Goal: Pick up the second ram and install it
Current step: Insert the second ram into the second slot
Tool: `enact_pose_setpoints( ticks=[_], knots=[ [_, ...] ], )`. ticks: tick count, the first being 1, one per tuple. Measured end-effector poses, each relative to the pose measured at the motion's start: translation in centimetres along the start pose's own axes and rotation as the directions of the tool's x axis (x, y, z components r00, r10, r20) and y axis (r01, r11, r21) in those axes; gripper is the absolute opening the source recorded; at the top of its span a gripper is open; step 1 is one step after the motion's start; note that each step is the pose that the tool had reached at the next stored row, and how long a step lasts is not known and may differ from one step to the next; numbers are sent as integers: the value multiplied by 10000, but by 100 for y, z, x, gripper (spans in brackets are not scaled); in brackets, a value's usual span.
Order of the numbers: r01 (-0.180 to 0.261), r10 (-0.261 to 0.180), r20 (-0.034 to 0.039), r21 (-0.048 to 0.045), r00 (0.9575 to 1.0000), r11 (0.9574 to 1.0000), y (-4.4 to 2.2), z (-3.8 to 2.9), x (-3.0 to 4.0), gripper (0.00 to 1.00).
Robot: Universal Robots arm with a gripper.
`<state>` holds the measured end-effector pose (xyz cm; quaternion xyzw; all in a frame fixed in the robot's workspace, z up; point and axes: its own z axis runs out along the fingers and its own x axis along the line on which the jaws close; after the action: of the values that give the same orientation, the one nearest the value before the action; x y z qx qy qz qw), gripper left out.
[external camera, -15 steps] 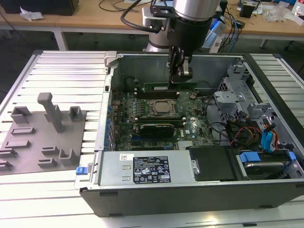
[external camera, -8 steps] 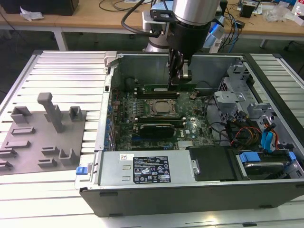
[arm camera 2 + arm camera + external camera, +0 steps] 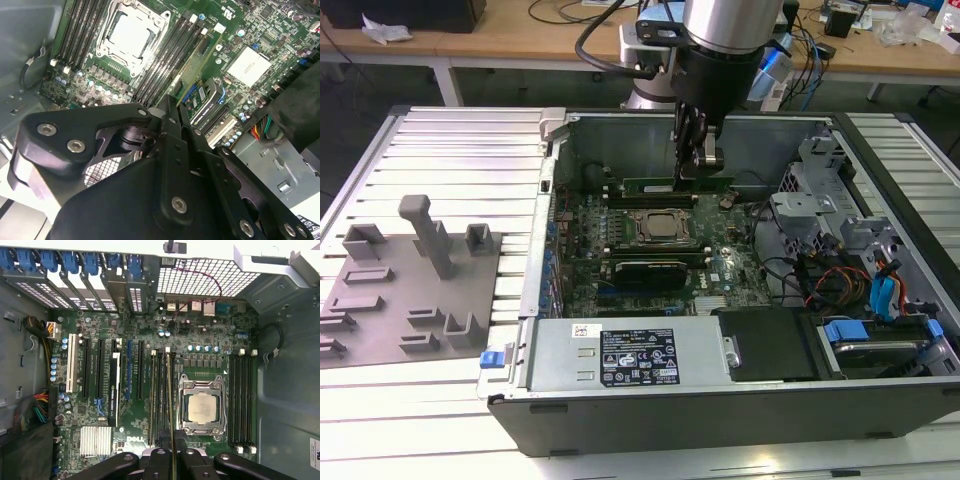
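Your black two-fingered gripper [image 3: 700,165] hangs down inside the open grey computer case [image 3: 720,400], and its jaws pinch the long, thin green circuit-board memory stick [image 3: 677,184] by its upper edge. You see the stick level and on edge, above the dark green motherboard [image 3: 720,265], on the near side of the square silver processor socket [image 3: 662,228] in the exterior view. In the first wrist view the stick [image 3: 170,405] runs edge-on from between the fingers, over the black memory slots [image 3: 160,395] just beside the socket [image 3: 201,409]. Whether it touches a slot, you cannot tell. The grey plastic holder tray [image 3: 410,290] lies outside the case, at the exterior view's left.
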<state>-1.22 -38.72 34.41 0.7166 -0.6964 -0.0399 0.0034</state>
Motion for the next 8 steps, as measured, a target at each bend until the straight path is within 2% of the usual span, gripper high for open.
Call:
enact_pose_setpoints(
  ticks=[5,8],
  knots=[
    [1,-1,0,0,10000,10000,-5,26,1,14],
    [1,-1,7,0,10000,10000,-18,68,4,14]
  ],
)
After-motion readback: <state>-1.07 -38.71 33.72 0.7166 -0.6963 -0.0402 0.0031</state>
